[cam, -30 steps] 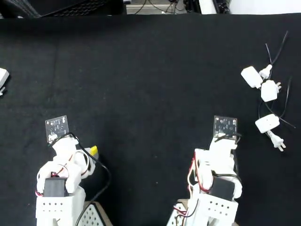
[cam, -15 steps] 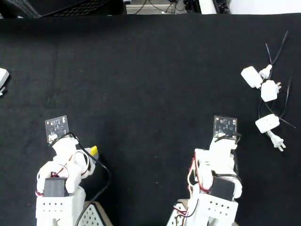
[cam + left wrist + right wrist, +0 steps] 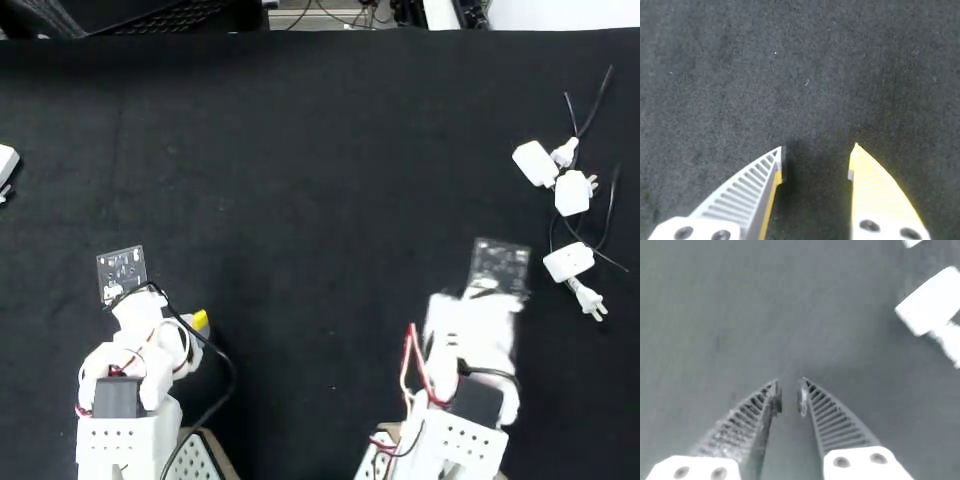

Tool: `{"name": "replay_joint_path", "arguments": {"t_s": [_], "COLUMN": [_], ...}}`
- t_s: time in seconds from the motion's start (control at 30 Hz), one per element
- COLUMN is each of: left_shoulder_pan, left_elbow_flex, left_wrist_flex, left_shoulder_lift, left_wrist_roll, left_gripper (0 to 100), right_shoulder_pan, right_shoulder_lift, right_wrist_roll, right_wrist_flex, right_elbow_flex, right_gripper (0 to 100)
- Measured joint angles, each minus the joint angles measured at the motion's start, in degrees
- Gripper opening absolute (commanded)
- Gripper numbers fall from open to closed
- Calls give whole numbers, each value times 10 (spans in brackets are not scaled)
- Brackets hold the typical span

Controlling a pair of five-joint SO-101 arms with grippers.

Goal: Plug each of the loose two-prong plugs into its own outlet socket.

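Overhead, the high view shows the black counter with the left arm and the right arm side by side at its near edge. Three white outlet sockets and two loose two-prong plugs lie in a cluster with thin black cords near the counter's right edge, beyond the right arm and apart from it. A small white object sits at the left edge.

Left wrist view: the left tool hangs over bare counter, its fingers moderately spread and holding nothing.

Right wrist view: the right tool hangs over the counter with its fingers parted by only a narrow slit, nothing between them. One of the outlet sockets lies ahead and to one side, well apart from the fingertips.
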Motion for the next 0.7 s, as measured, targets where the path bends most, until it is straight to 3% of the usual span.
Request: {"name": "replay_joint_path", "arguments": {"t_s": [0.23,0.57,0.7], "left_shoulder_pan": [4,4,4], "left_elbow_flex": [0,0,0], "left_wrist_flex": [0,0,0], "left_shoulder_lift": [0,0,0], "left_wrist_roll": [0,0,0], "left_gripper": [226,224,224], "right_shoulder_pan": [97,200,213], "right_shoulder_lift": [0,0,0], "right_wrist_roll": [-1,-2,41], "right_wrist_flex": [-164,-252,-245], "right_elbow_flex": [0,0,0], "right_gripper": [81,80,92]}}
